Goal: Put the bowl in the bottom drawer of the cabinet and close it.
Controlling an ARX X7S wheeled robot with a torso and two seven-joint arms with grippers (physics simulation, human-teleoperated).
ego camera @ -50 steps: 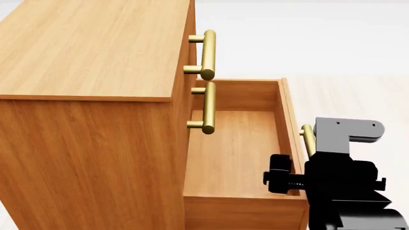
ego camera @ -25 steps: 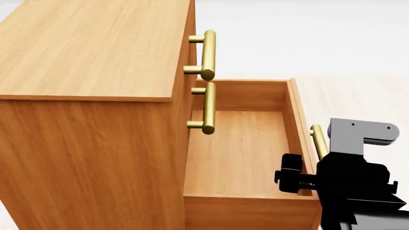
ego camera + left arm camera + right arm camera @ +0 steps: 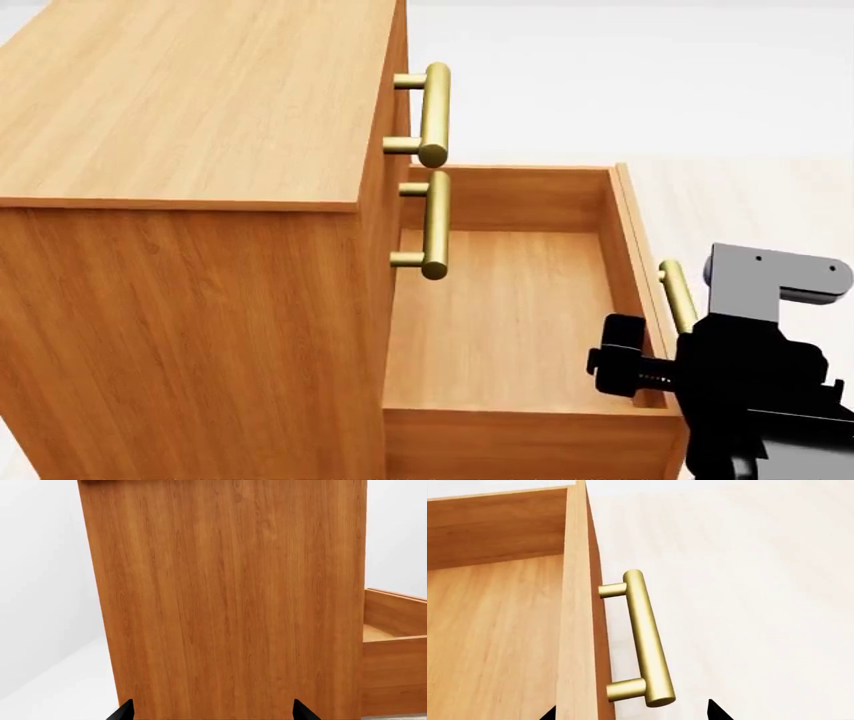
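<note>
The bottom drawer [image 3: 501, 320] sticks far out of the cabinet [image 3: 187, 250]. Its inside is bare wood. No bowl shows in any of the views, so I cannot tell where the bowl is.

The right gripper [image 3: 638, 375] is at the drawer's front board, near the brass handle [image 3: 644, 637]. In the head view one black finger is inside the drawer, against the front board, and the rest of the gripper is outside by the handle. In the right wrist view the two finger tips sit apart, with the front board and the handle between them. So the gripper seems to straddle the board and handle. I cannot tell if it is squeezing them.

The left gripper [image 3: 212, 714] faces the cabinet's flat side. Its two tips are wide apart and hold nothing.

I think the step in hand is opening the drawer, and that looks almost done. Next, the right gripper needs to let go of the drawer and move away. Then an arm has to find the bowl, pick it up, and set it down inside the drawer. After that, the drawer gets pushed back into the cabinet.
</note>
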